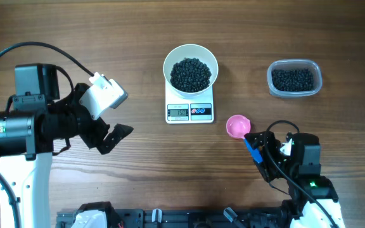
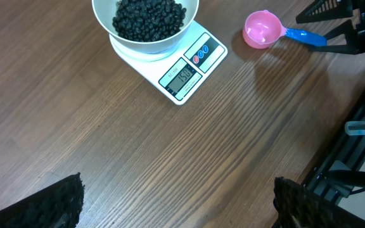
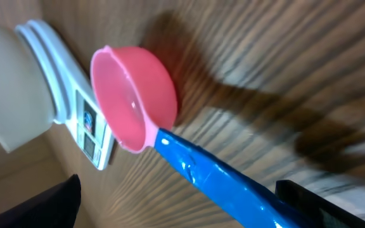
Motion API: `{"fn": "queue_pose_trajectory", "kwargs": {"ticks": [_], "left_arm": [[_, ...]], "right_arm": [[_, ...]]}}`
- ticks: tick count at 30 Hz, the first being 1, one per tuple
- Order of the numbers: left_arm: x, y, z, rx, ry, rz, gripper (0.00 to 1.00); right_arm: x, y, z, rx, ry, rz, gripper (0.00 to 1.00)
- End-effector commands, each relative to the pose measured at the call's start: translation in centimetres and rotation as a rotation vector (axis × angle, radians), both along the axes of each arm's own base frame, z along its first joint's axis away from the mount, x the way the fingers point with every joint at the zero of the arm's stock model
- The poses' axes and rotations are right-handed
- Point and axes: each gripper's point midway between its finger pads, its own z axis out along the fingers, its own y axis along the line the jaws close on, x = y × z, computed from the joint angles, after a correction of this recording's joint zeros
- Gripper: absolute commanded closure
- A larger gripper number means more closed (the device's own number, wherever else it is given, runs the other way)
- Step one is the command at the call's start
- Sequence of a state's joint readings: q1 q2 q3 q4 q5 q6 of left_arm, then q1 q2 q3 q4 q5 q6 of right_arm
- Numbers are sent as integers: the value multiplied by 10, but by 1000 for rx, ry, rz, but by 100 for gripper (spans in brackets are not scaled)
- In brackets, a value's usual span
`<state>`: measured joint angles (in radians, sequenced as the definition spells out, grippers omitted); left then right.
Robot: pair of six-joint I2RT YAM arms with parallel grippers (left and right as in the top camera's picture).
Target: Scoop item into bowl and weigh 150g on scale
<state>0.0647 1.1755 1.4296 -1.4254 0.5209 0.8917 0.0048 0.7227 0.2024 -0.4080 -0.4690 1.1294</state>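
The white bowl (image 1: 191, 46) stands on the white scale (image 1: 189, 113), filled with a heap of the black item (image 1: 191, 74). Its display is lit and reads 150. A scoop with a pink cup (image 1: 237, 126) and a blue handle (image 3: 220, 177) lies on the table to the right of the scale. My right gripper (image 3: 179, 190) is open around the handle, with table showing between the handle and the left finger. My left gripper (image 2: 176, 202) hangs open and empty over bare wood at the left, well short of the scale (image 2: 185, 73).
A clear plastic tub (image 1: 294, 62) at the back right holds more black grains (image 1: 293, 79). Black frame rails (image 1: 189, 218) run along the table's front edge.
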Motion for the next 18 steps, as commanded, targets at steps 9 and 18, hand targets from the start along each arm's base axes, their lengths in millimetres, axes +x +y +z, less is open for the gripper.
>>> {"fn": "queue_pose_trajectory", "kwargs": {"ticks": [9,18], "left_arm": [[0,-1,-2,-2,11,4,0],[0,-1,-2,-2,11,4,0]], "right_arm": [[-28,-29,-8,-55,275,-257,0],[-44,19,18,253,396,-171,1]]}}
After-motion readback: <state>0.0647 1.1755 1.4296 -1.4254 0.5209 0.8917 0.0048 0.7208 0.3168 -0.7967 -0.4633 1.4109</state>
